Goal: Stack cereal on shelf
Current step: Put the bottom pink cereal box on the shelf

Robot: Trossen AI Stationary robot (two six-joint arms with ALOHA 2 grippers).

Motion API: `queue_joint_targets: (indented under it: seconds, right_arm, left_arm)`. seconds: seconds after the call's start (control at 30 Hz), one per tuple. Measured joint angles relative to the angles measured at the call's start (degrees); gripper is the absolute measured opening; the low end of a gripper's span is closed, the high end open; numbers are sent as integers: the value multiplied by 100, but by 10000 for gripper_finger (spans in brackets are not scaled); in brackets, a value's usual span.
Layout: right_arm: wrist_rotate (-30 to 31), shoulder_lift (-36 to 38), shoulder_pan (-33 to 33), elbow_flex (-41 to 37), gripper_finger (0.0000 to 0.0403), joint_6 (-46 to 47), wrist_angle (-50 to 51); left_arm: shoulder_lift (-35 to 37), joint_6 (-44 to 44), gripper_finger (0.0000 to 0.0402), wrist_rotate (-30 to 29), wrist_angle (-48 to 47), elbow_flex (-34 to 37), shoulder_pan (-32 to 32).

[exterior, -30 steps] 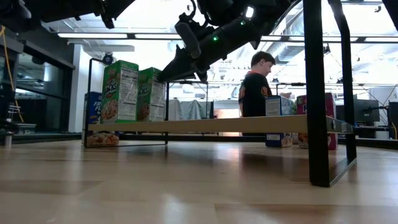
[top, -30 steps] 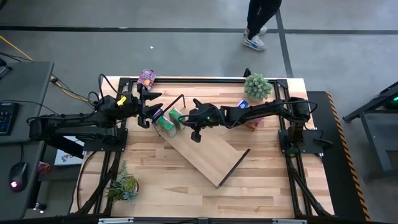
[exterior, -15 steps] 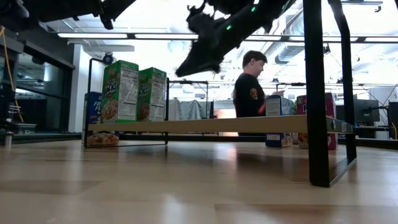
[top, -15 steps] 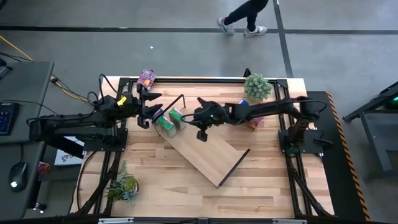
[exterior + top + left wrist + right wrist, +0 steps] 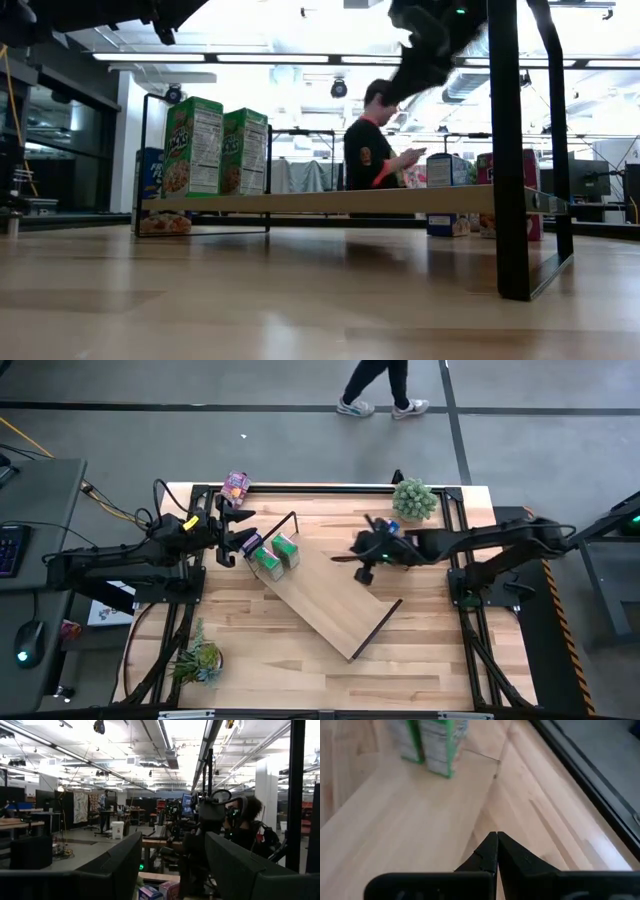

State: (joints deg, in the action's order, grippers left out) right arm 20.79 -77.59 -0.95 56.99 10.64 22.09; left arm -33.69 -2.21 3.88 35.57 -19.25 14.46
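The shelf (image 5: 330,595) lies slantwise on the table, a light-wood board with dark rod frames at its ends. Two green cereal boxes (image 5: 275,554) stand upright on its far-left end, also shown in the low view (image 5: 215,147) and the right wrist view (image 5: 435,742). A blue box (image 5: 150,172) stands beside that end. A blue box (image 5: 390,527) and a pink box (image 5: 408,560) stand on the table under my right arm. Another pink box (image 5: 237,485) sits at the far-left edge. My left gripper (image 5: 245,536) hovers open beside the green boxes. My right gripper (image 5: 340,558) is shut, above the shelf's middle.
A potted plant (image 5: 413,499) stands at the table's far-right corner and another (image 5: 198,660) at the near-left. A person (image 5: 375,385) walks on the floor beyond the far edge. The shelf's near-right half (image 5: 350,620) is bare board.
My right gripper has drawn back from the green boxes toward the table's right edge and risen, staying shut. The green boxes stay standing on the shelf. The person beyond the table has walked toward the left.
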Motion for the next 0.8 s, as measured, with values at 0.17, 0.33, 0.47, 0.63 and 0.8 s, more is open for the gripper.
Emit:
queue_joint_targets:
  seconds: [0.17, 0.33, 0.47, 0.63, 0.8]
  right_arm:
    - [152, 677, 20, -535, 0, 724, -173]
    - [325, 1119, 167, -484, 20, 1237, 450]
    - [321, 1363, 295, -157, 89, 1521, 1342]
    - [590, 1395, 297, 278, 210, 1660, 2708]
    - [571, 1395, 435, 405, 299, 2245, 3971]
  left_arm:
    - [-4, 187, 209, -6, 60, 0, 4]
    - [-4, 202, 209, -20, 73, 0, 15]
    - [-4, 200, 209, -20, 68, 0, 15]
    - [-4, 185, 209, -20, 67, 0, 13]
    - [-3, 185, 209, -20, 66, 0, 13]
